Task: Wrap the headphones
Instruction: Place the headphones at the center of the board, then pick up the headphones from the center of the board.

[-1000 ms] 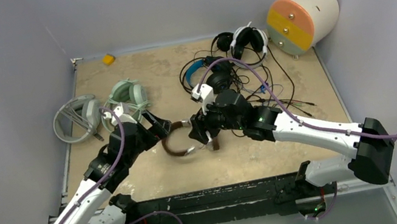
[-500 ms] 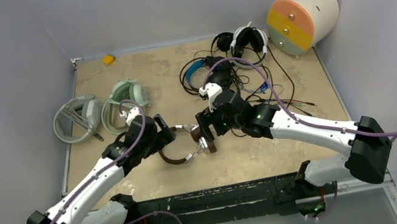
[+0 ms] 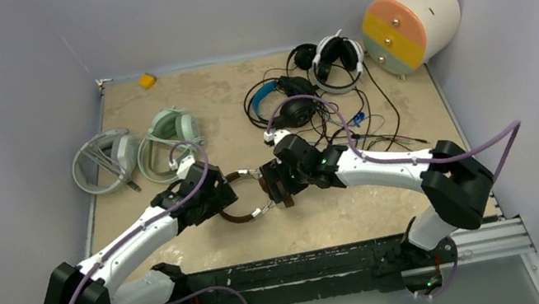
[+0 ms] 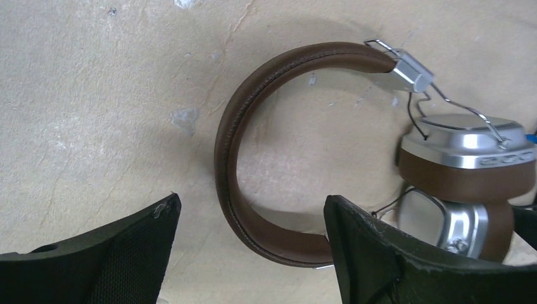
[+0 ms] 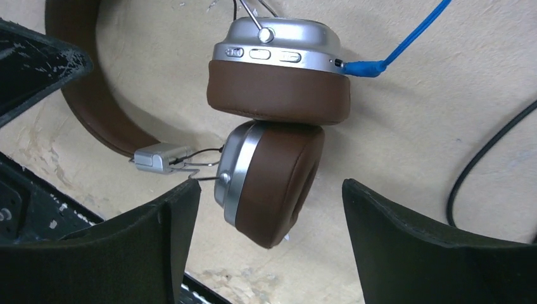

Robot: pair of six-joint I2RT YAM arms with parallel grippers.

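Observation:
The brown headphones [image 3: 242, 216] lie flat on the table between my two grippers. In the left wrist view their brown headband [image 4: 235, 164] curves between my left gripper's [image 4: 250, 253] open fingers. The right finger hides the band's lower end and the left finger stands apart from it. My right gripper [image 5: 272, 221] is open around the lower brown ear cup [image 5: 278, 183], with a gap on the right side. A blue cable [image 5: 405, 44] is plugged into the upper cup [image 5: 278, 69]. In the top view the left gripper [image 3: 229, 197] and the right gripper [image 3: 272, 193] face each other.
White-grey headphones [image 3: 104, 160] and mint-green headphones [image 3: 167, 136] lie at the left. A black pair with a blue headband [image 3: 274, 101] and a black-and-white pair [image 3: 332, 53] sit at the back among tangled cables [image 3: 380, 132]. A cream cylinder [image 3: 411, 22] and a yellow block [image 3: 146, 80] stand at the back.
My right gripper has opened wider around the ear cup. My left gripper moved down onto the headband and narrowed a little. Both arms' elbows swung inward.

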